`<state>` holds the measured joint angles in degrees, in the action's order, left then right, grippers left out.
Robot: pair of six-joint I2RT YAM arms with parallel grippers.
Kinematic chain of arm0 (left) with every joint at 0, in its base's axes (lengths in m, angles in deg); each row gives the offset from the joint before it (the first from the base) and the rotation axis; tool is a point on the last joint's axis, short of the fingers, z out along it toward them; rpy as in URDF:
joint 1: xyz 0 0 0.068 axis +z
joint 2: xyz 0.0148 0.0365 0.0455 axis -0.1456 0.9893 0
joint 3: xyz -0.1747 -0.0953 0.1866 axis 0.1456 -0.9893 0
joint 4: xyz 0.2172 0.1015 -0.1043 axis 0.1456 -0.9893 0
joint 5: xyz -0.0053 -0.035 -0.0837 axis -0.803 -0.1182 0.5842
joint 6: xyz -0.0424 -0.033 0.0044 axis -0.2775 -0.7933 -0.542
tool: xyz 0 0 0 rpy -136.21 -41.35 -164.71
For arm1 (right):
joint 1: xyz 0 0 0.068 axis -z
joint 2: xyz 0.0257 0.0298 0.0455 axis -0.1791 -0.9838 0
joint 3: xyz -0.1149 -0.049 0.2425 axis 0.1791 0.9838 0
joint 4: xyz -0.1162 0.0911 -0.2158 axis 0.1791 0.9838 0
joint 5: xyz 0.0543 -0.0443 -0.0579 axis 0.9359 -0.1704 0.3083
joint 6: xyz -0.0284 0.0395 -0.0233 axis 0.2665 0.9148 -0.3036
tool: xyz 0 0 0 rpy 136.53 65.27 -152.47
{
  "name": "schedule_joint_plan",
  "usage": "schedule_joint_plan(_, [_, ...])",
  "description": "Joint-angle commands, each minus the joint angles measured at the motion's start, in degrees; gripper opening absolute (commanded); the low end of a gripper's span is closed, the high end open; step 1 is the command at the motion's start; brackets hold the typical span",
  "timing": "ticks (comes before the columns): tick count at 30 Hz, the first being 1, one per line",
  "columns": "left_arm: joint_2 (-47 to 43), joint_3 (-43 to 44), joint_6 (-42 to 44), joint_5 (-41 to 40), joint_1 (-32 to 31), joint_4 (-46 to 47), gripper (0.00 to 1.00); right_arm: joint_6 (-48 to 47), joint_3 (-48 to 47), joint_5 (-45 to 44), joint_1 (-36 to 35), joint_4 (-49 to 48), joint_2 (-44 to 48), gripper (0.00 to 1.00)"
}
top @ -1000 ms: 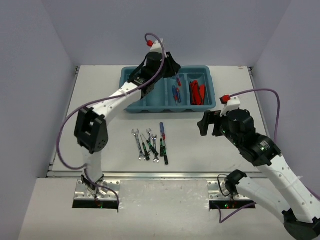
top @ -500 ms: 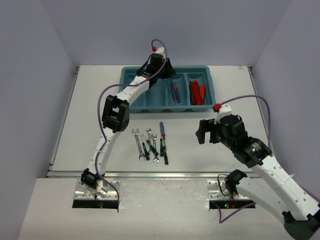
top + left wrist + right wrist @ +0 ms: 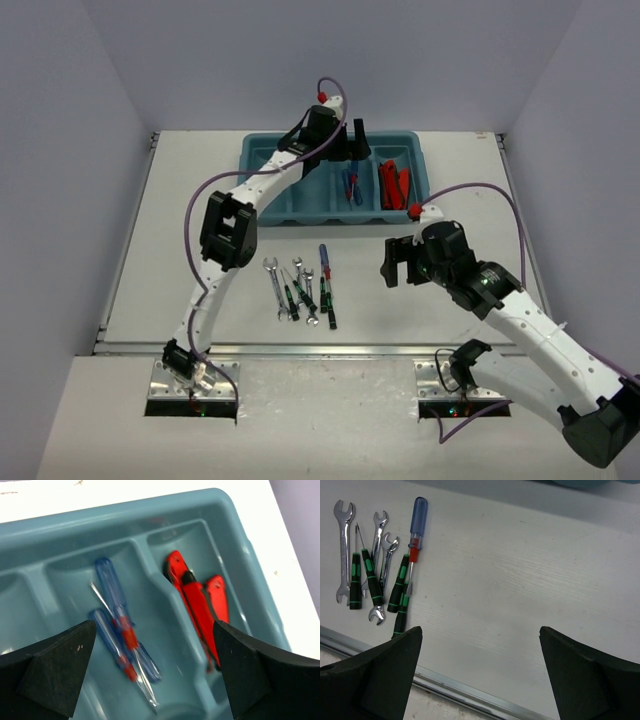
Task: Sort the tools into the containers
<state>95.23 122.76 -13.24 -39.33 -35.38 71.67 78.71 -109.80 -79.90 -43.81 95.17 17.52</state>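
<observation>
The teal tray [image 3: 252, 158] stands at the back of the table. Blue-handled screwdrivers [image 3: 116, 611] lie crossed in its third compartment [image 3: 350, 186]. Red utility knives [image 3: 196, 596] lie in the fourth, rightmost compartment [image 3: 394, 184]. My left gripper [image 3: 154, 625] hangs open and holding nothing just above the screwdrivers [image 3: 356, 138]. Loose tools lie on the table [image 3: 300, 288]: silver wrenches [image 3: 343, 550], green-black drivers [image 3: 372, 576] and one blue-handled screwdriver [image 3: 416, 524]. My right gripper [image 3: 481, 628] is open over bare table to the right of that pile [image 3: 392, 264].
The tray's two left compartments [image 3: 285, 190] are partly hidden by my left arm. A metal rail [image 3: 470, 700] runs along the table's near edge. White table [image 3: 200, 220] lies left of the pile.
My left gripper has moved down toward the tray and opened above the third compartment. My right arm has come down toward the table, still open.
</observation>
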Motion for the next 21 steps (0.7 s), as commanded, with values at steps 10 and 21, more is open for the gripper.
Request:
schedule_joint_plan(10, [-67.19,-55.76,-7.69,-21.58,-2.67,-1.48,1.00,14.73,-4.27,2.78,-7.77,-13.39,-23.26,0.97])
schedule_joint_plan(21, [-100.91,-79.46,-2.02,-13.99,-2.78,-14.21,1.00,15.82,-15.06,-2.96,-11.33,-20.24,-47.66,0.57])
